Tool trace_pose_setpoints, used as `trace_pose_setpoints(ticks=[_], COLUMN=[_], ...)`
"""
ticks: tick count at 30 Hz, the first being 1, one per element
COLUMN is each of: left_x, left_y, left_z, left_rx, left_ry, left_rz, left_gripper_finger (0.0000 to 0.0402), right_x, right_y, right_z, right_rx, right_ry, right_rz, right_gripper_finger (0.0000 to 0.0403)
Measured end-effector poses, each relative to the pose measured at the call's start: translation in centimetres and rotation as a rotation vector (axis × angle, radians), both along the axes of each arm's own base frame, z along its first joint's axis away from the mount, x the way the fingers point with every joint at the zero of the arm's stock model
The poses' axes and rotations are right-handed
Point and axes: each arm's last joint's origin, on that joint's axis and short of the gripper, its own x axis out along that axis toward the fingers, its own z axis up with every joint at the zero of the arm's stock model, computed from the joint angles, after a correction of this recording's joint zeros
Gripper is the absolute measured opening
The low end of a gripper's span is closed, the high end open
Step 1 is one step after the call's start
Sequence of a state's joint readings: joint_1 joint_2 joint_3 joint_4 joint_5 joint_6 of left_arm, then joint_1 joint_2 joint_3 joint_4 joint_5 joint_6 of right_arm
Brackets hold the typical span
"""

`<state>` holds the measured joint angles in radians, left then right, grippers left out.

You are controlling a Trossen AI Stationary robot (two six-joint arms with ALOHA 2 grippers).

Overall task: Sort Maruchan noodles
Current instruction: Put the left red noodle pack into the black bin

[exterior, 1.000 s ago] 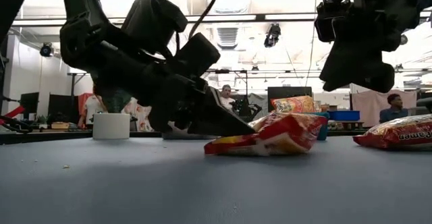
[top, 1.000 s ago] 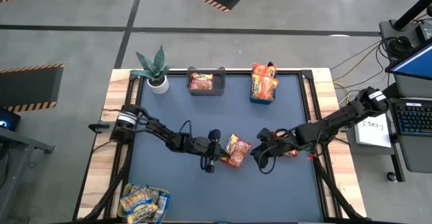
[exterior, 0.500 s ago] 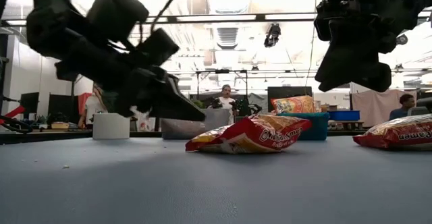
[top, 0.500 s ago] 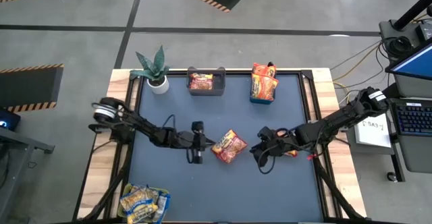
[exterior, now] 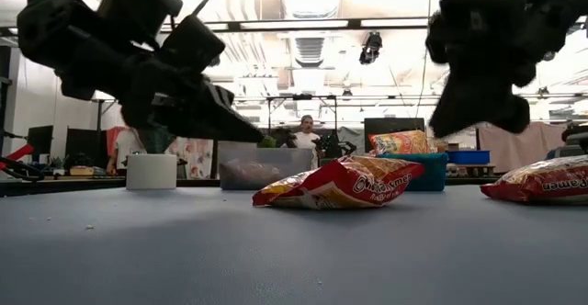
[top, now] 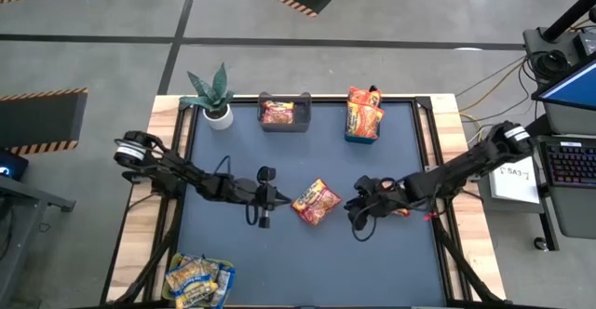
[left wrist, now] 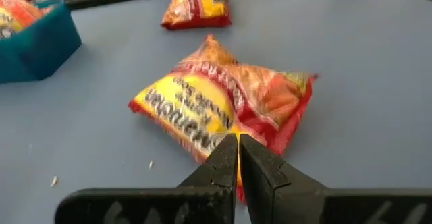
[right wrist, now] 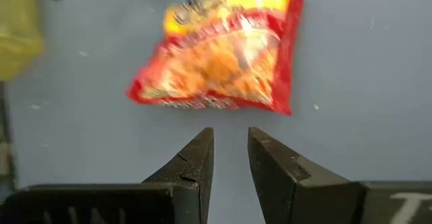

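You see the red-pink noodle packet (top: 316, 202) lying flat mid-counter between the empty, closed left end effector (top: 264, 221) and the empty, narrowly parted right end effector (top: 357, 232), so open wider before descending on it.

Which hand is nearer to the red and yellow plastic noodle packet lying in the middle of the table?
Left. The left hand is just beside the red and yellow noodle packet, shut and empty. The right hand sits slightly farther off on the opposite side.
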<state>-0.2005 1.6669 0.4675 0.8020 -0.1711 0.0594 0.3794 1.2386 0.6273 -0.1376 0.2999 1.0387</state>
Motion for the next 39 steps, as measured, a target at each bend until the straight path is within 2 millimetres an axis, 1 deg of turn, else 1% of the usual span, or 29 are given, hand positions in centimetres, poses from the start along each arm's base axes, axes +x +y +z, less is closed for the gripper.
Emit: trace_pose_setpoints(ticks=[2, 5, 9, 13, 15, 17, 19, 22, 25, 28, 32, 34, 36, 39], left_x=[0.3, 0.6, 0.6, 0.6, 0.6, 0.6, 0.6, 0.6, 0.5, 0.5, 0.6, 0.6, 0.8, 1.1], left_y=[-0.1, -0.1, -0.1, -0.1, -0.2, -0.2, -0.2, -0.5, -0.7, -0.9, -0.9, -0.8, -0.7, -0.6], left_z=[0.2, 0.3, 0.4, 0.5, 0.6, 0.7, 0.7, 0.7, 0.6, 0.4, 0.0, -0.3, -0.6, -1.3], left_rx=[0.001, 0.005, 0.004, 0.004, 0.003, 0.000, -0.003, -0.019, -0.042, -0.057, -0.050, -0.034, -0.021, -0.007], left_ry=[-0.011, -0.014, -0.025, -0.026, -0.032, -0.043, -0.045, -0.041, -0.031, -0.019, -0.001, 0.010, 0.008, 0.024], left_rz=[-0.001, -0.003, -0.003, -0.003, -0.004, -0.005, -0.013, -0.044, -0.100, -0.138, -0.133, -0.112, -0.085, -0.059], left_gripper_finger=[0.0000, 0.0000, 0.0000, 0.0000, 0.0000, 0.0000, 0.0000, 0.0000, 0.0000, 0.0000, 0.0000, 0.0000, 0.0000, 0.0000], right_x=[0.3, 1.3, 2.7, 4.7, 6.7, 8.1, 10.0, 11.4, 11.3, 10.8, 9.4, 8.8, 8.0, 6.9], right_y=[0.2, 0.8, 1.4, 1.7, 1.7, 1.5, 1.5, 1.5, 1.3, 1.0, 0.4, 0.0, -0.4, -1.4], right_z=[-0.9, -2.6, -4.8, -6.1, -6.1, -6.2, -5.4, -3.9, -2.8, -0.9, 0.4, 1.0, 1.4, 1.3], right_rx=[0.006, 0.048, 0.040, -0.003, -0.020, -0.070, -0.099, -0.123, -0.142, -0.186, -0.242, -0.250, -0.249, -0.212], right_ry=[0.035, 0.070, 0.101, 0.102, 0.027, -0.010, -0.089, -0.109, -0.037, 0.002, 0.049, 0.034, 0.022, 0.026], right_rz=[0.008, 0.052, 0.072, 0.118, 0.141, 0.163, 0.196, 0.285, 0.344, 0.347, 0.299, 0.261, 0.204, 0.117], right_gripper_finger=[0.0077, 0.0065, 0.0048, 0.0042, 0.0043, 0.0044, 0.0043, 0.0043, 0.0043, 0.0043, 0.0043, 0.0043, 0.0043, 0.0043])
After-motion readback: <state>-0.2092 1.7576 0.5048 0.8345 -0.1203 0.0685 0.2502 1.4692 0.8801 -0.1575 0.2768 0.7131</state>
